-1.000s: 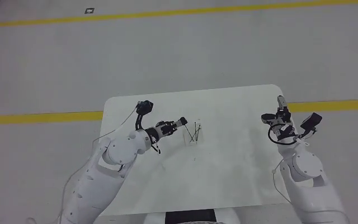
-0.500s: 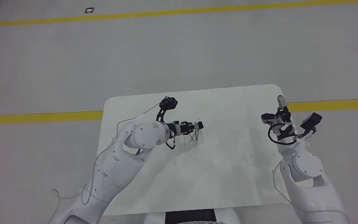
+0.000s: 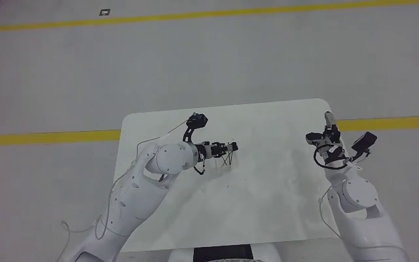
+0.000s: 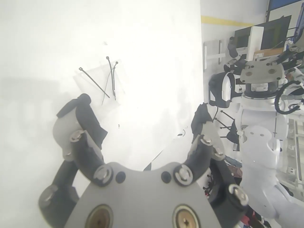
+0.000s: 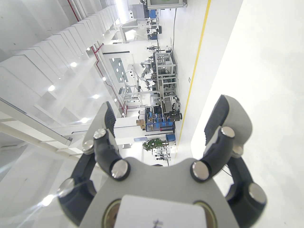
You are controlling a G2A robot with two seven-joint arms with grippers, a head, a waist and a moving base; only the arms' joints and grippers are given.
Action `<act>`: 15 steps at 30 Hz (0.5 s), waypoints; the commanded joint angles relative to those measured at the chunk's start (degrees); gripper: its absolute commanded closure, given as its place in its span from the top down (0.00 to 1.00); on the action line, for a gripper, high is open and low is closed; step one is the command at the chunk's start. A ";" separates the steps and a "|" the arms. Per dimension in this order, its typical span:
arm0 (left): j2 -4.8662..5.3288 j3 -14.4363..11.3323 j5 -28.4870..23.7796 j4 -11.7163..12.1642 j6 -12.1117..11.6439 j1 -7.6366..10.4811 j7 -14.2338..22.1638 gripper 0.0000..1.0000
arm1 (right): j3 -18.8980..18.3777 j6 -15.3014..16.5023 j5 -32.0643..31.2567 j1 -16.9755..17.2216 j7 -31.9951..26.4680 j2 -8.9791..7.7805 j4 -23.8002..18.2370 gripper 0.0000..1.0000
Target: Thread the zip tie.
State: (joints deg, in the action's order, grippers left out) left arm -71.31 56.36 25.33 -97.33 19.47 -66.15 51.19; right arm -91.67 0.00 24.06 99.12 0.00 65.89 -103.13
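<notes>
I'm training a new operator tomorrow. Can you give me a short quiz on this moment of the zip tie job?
1. True or false: the left gripper is shut on a zip tie.
2. Where are the black zip ties? A) standing in a clear holder on the white table, just ahead of the left gripper; B) pinched between a gripper's fingers; C) on the floor beside the yellow line.
3. Fill in: the right gripper, out by the table's edge, has its jaws ____.

Key: 1 false, as it is open and holds nothing; 2 A; 3 open.
</notes>
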 commanded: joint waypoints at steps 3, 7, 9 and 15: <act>0.02 -0.88 1.68 -0.76 0.01 -0.26 -1.19 1.00 | 0.00 0.00 0.00 0.00 0.00 0.00 0.00 1.00; -0.47 -1.70 4.02 -0.35 0.01 0.35 -0.01 1.00 | 0.00 0.00 0.00 0.00 0.00 0.00 0.00 1.00; -0.85 -1.92 5.17 0.13 0.01 0.65 0.81 1.00 | 0.00 0.00 0.00 0.00 0.00 0.00 0.00 1.00; -3.09 -1.35 10.19 2.58 0.01 1.86 4.04 1.00 | 0.00 0.00 0.00 0.00 0.00 0.00 0.00 1.00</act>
State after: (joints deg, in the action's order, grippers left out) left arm -73.89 54.89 34.29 -95.23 19.48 -64.63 54.46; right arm -91.67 0.00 24.06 99.12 0.00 65.89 -103.13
